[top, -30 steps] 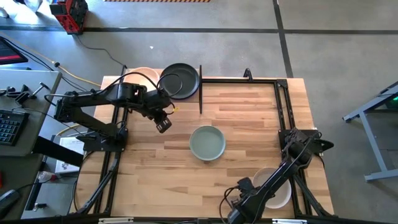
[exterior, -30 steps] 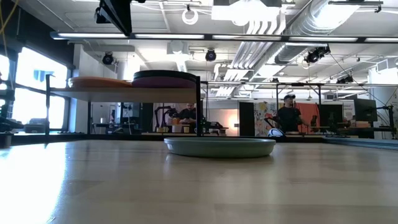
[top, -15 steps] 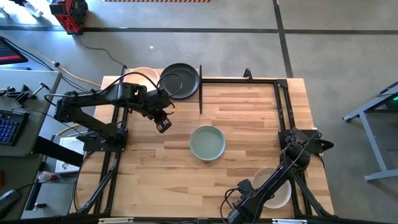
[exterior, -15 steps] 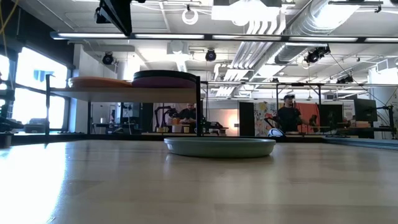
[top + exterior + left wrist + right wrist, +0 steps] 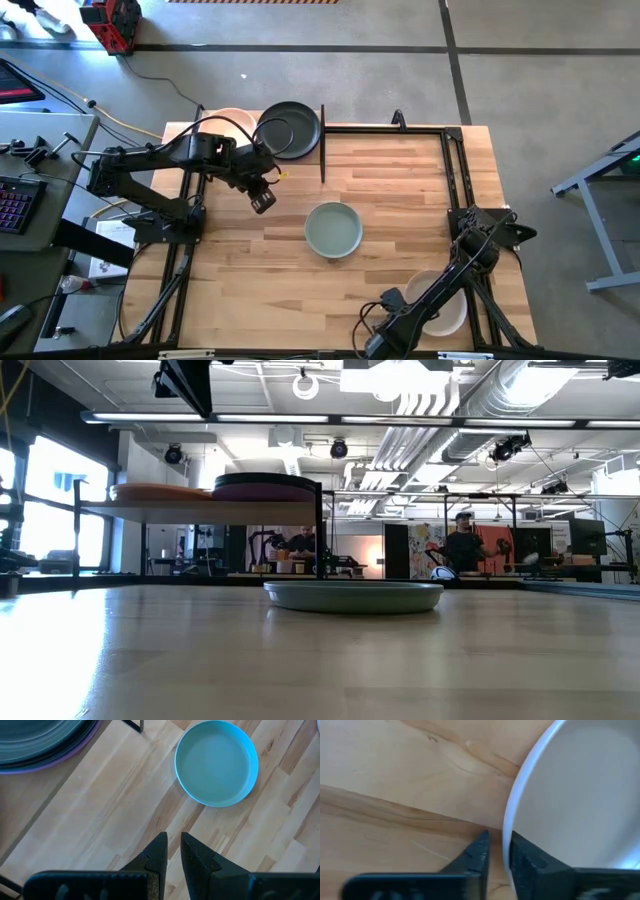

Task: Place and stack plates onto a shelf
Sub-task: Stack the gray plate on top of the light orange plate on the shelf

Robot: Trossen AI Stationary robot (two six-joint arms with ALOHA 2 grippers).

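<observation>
Right end effector (image 5: 496, 851) creeps along bench (image 5: 400, 180), fingers now closing on beige plate (image 5: 447, 303) rim: lift likely next. Left end effector (image 5: 173, 851) unmoved, fingers together, empty.

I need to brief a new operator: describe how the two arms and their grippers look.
Both arms are dark, jointed segments with loose black cables along them. The left gripper and the right gripper each end in two black fingers tapering to thin tips, on a blocky black body. A small yellow tag shows by the left gripper.

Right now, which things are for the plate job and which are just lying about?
Job: green plate; beige plate at the right claw; black plate and peach plate on the shelf; left claw.
Lying about: keyboard; red thing on the floor.
</observation>
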